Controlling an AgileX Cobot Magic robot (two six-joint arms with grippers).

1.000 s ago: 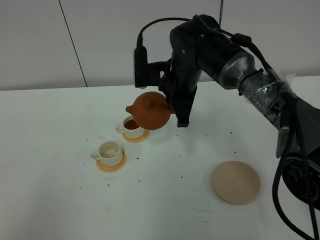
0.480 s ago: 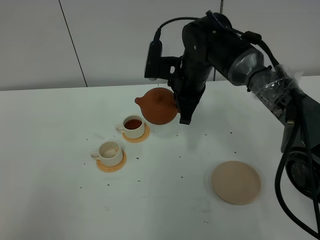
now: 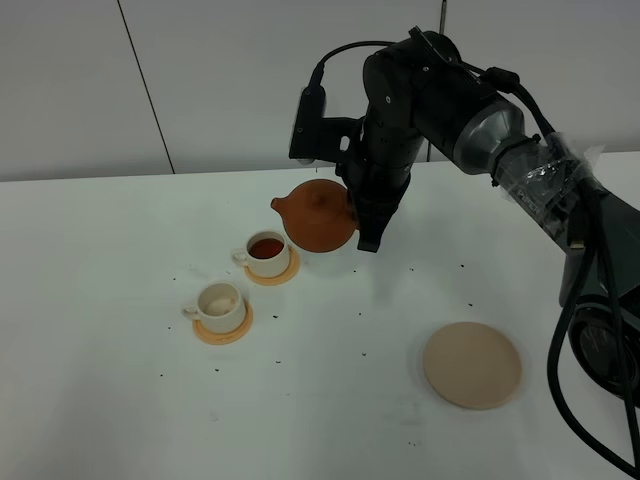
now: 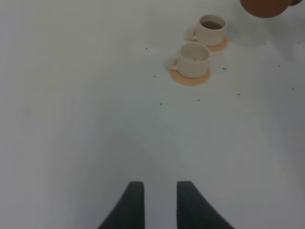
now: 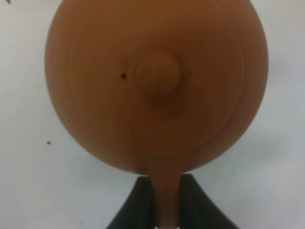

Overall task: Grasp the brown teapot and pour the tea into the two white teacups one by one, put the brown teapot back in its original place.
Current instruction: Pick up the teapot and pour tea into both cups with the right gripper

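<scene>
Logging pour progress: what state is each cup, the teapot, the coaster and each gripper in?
Brown teapot: held above the table, lid on.
Far teacup: holds tea.
Near teacup: empty.
Tan coaster: bare.
Right gripper: shut on the teapot's handle.
Left gripper: open, empty.

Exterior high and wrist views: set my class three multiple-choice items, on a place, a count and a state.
1. The brown teapot is: A. set down; B. held in the air; C. on its side.
2. Of the far teacup and the near teacup, how many hold tea? A. none; B. one; C. two.
3. The left end effector is: A. open; B. shut on a cup; C. shut on the teapot.
Key: B, the right end effector grips its handle; B, only the far one is dark inside; A, its jaws stand apart.
</scene>
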